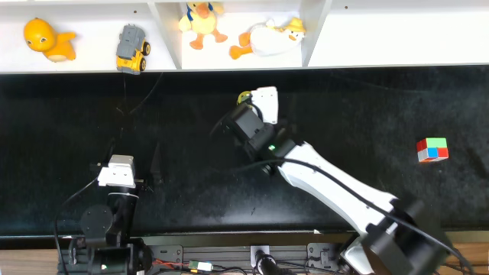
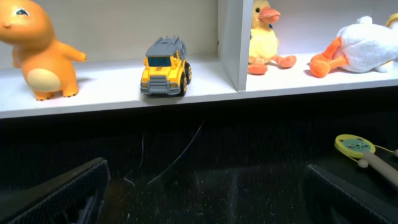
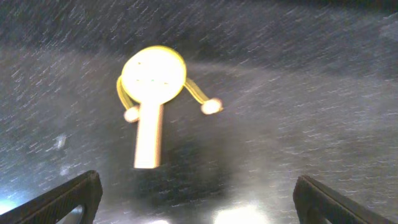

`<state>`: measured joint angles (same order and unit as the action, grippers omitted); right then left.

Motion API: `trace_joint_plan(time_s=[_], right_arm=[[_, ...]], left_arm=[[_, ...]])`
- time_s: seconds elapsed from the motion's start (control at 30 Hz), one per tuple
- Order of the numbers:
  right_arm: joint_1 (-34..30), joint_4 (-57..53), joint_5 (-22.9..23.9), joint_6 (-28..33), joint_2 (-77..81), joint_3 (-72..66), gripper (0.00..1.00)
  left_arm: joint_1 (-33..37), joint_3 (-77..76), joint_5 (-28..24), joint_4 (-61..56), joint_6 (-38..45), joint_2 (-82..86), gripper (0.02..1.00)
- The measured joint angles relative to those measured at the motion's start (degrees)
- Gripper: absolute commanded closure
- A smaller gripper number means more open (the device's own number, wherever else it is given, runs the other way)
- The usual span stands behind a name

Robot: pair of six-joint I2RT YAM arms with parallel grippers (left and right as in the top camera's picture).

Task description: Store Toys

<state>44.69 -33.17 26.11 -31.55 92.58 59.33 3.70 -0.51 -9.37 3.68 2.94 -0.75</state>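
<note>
Top view: we're reading the step in hand as the pick of the drum rattle [image 1: 244, 97]. The right arm [image 1: 328, 177] is lying stretched across the black mat [image 1: 367, 99] twd the middle, and the right claw [image 1: 258, 105] is hanging over the rattle, near the white shelf [image 1: 84, 67]. A colour cube [image 1: 432, 150] is sitting well apart at the mat's right side, prob. a later pick. Left wrist view: the left claw [image 2: 205, 205] is sitting spread wide w/ nothing in it, facing the shelf. There an orange figure [image 2: 37, 53], a yellow truck [image 2: 165, 67], a plush duck [image 2: 266, 37] and a white plush bird [image 2: 360, 46] are standing. The rattle is lying on the mat in front of the plush bay, apart from this claw. Right wrist view: the right claw is gaping wide and empty. The rattle is lying flat beyond its fingers [image 3: 68, 199], touching neither. Its yellow head is farthest off and its handle [image 3: 148, 140] is pointing back twd the claw, nearer one finger than the other. To do this well, we're thinking: shift sideways until the handle is sitting midway btwn the tips. Then come straight down almost to the mat, since the handle is thin and low, and close across it, keeping the bead cords [image 3: 199, 99] out of the pinch.
</note>
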Motion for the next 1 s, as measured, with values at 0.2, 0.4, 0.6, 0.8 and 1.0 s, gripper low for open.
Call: trace_joint_plan(time_s=[0.2,0.4,0.6,0.8,1.0], right_arm=[[0.04,-0.04,-6.88,-4.81,5.95,3.15,0.007],[0.04,0.17,-9.05,-7.67,10.99,4.57,0.005],[0.02,0.15,-8.52,-8.37,12.61,4.74,0.005],[0.04,0.26,-5.77,-8.74,12.83,4.90,0.007],[-0.11,1.64,-4.79,-8.79,13.51,5.07,0.003]], left_arm=[[0.00,0.02,0.00,0.00,0.00,0.00,0.020],[0.00,0.02,0.00,0.00,0.00,0.00,0.020],[0.00,0.02,0.00,0.00,0.00,0.00,0.020],[0.00,0.02,0.00,0.00,0.00,0.00,0.020],[0.00,0.00,0.00,0.00,0.00,0.00,0.020]])
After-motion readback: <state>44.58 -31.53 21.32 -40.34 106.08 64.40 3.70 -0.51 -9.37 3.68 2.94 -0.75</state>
